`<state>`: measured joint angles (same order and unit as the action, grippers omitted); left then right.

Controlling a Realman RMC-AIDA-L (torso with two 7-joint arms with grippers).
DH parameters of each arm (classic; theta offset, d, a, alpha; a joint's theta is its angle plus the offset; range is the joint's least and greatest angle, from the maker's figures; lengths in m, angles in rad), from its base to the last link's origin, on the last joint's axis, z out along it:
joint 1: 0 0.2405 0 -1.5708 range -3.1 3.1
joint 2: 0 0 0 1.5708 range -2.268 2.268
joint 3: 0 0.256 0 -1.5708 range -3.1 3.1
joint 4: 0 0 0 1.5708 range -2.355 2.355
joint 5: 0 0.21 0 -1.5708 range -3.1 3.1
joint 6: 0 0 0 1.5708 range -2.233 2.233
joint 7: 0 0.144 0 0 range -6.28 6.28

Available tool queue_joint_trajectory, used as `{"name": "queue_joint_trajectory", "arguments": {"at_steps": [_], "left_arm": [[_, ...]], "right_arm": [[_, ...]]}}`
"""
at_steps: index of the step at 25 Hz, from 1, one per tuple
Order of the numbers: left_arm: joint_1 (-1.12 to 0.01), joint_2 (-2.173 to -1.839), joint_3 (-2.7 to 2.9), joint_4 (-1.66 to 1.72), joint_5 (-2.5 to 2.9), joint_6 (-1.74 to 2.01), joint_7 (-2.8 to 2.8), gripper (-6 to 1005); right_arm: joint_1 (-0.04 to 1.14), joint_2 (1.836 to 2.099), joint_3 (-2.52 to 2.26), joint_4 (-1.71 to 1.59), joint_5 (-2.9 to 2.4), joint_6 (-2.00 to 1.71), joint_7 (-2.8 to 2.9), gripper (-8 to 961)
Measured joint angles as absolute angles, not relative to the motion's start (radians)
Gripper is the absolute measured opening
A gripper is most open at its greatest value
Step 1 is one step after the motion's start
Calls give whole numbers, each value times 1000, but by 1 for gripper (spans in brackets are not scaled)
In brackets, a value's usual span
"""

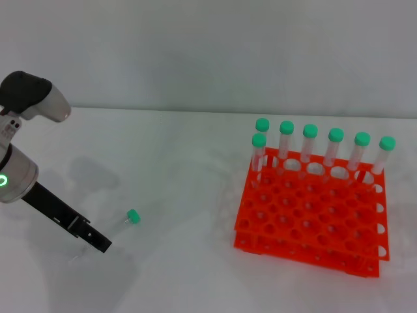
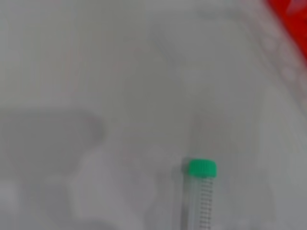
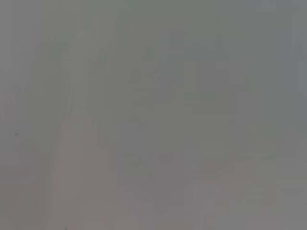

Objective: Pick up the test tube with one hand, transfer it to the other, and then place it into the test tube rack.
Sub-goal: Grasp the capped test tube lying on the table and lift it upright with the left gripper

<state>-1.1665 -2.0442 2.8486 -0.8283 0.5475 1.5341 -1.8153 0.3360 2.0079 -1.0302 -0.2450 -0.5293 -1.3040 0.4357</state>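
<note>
— Where's the test tube (image 1: 129, 220) from where you're standing?

— Lying flat on the white surface (image 1: 182, 182), out toward the robot's left side. Its green cap (image 1: 133, 216) points toward the rack, and the clear body runs back toward the arm. In the left wrist view the test tube (image 2: 200, 194) shows close up, cap first, with printed graduation marks down its side.

— And the left pincer (image 1: 101, 244)?

— It's down low over the surface, just beside the tube's tapered end. The black fingers come off the silver wrist with the green ring light (image 1: 2, 180). I can't make out whether it touches the tube, and I can't tell how far the pincer is spread; from here it reads as one dark bar. I see nothing gripped in it.

— The rack?

— The test tube rack (image 1: 313, 212) sits well apart from the tube, over on the robot's right side. Bright orange-red, two tiers, many round holes. Seven capped tubes (image 1: 310, 147) stand upright in it, six along the far row and one just in front at the left end. A red corner of the rack (image 2: 290, 19) shows in the left wrist view.

— The right pincer?

— Not visible anywhere. The right wrist view is only a blank grey.
</note>
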Motion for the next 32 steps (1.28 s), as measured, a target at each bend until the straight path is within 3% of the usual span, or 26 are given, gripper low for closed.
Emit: {"name": "queue_joint_trajectory", "arguments": {"at_steps": [6,17,25,32], "left_arm": [[-1166,-2062,2848,-813,580,1488,-1813,780],[-1174,-2063,2847,-775,630,1435,-1838,758],[-1181,-2064,2847,-740,660,1401,-1850,434],[-1189,-2065,2847,-705,707,1360,-1866,421]], "right_arm": [[340,2008,-1031,-237,-529,-1303,435,762],[344,2010,-1032,-235,-529,-1298,432,757],[344,2010,-1032,-235,-529,-1296,432,753],[345,2010,-1032,-233,-529,-1294,432,750]]}}
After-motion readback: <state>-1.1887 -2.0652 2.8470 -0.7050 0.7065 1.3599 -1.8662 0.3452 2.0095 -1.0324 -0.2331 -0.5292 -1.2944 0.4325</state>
